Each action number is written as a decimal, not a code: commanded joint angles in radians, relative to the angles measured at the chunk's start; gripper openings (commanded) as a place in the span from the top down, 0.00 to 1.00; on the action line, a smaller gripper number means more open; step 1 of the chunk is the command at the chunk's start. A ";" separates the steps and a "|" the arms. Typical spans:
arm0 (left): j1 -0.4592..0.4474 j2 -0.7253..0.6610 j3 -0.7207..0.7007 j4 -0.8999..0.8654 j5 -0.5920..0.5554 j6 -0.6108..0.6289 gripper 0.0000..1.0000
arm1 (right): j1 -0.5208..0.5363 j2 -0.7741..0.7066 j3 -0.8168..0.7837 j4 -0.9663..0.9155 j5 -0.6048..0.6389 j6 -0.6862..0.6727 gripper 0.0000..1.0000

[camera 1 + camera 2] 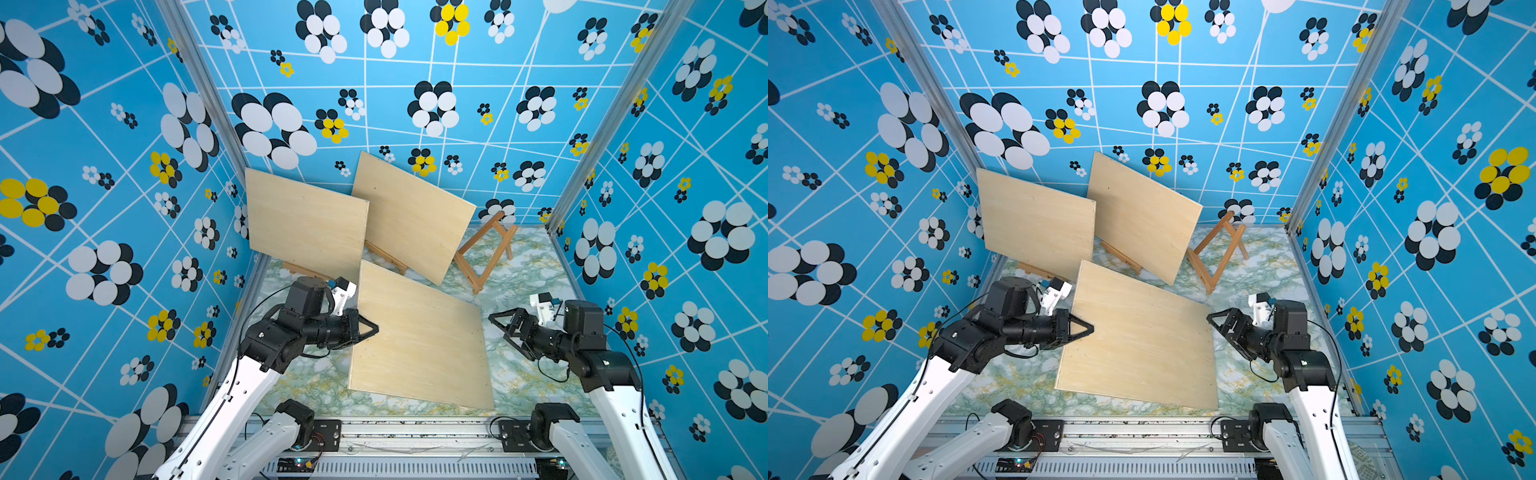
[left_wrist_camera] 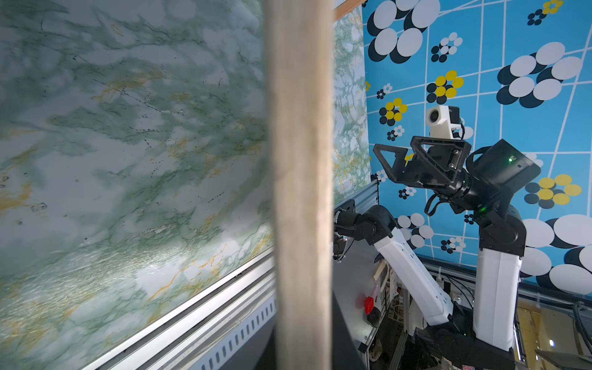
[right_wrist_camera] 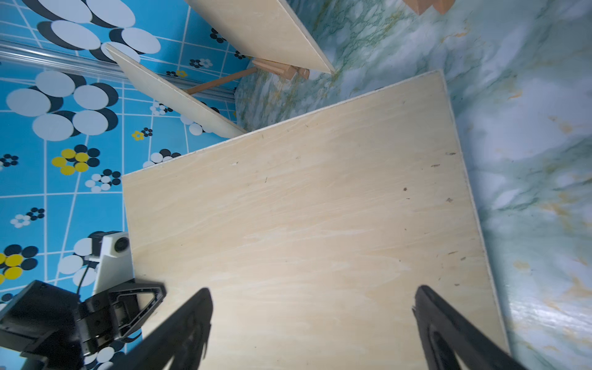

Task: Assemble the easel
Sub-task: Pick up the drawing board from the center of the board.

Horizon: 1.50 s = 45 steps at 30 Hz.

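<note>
The easel (image 1: 467, 272) is seen empty right of centre; a board (image 1: 419, 340), likely meant for it, is gripped edgewise by the left tool (image 1: 372, 329); the right tool (image 1: 498, 326) is seen open.

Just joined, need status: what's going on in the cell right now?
The left pincer is shut on one edge of the near board, holding it tilted over the marble table. The right pincer is open beside the opposite edge, not touching it. The back-left board and back-centre board already stand propped up. Beside them an empty easel waits, probably for the held board.
</note>
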 commanded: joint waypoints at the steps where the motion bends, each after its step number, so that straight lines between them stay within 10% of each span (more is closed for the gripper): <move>1: -0.066 -0.051 -0.049 0.211 -0.065 -0.064 1.00 | 0.015 -0.066 -0.011 -0.108 -0.049 0.115 0.01; 13: -0.237 -0.052 -0.062 0.303 -0.257 -0.129 1.00 | 0.038 -0.244 -0.124 -0.235 -0.087 0.272 0.01; 25: -0.228 -0.083 0.009 0.153 -0.396 0.419 1.00 | 0.036 0.055 -0.032 -0.071 0.118 -0.038 0.01; 37: 0.052 -0.103 -0.090 0.276 -0.116 0.634 1.00 | 0.025 0.032 0.097 0.054 0.198 -0.614 0.01; 45: 0.107 -0.060 -0.034 0.167 0.057 0.751 1.00 | 0.041 0.204 0.319 -0.009 -0.122 -0.943 0.04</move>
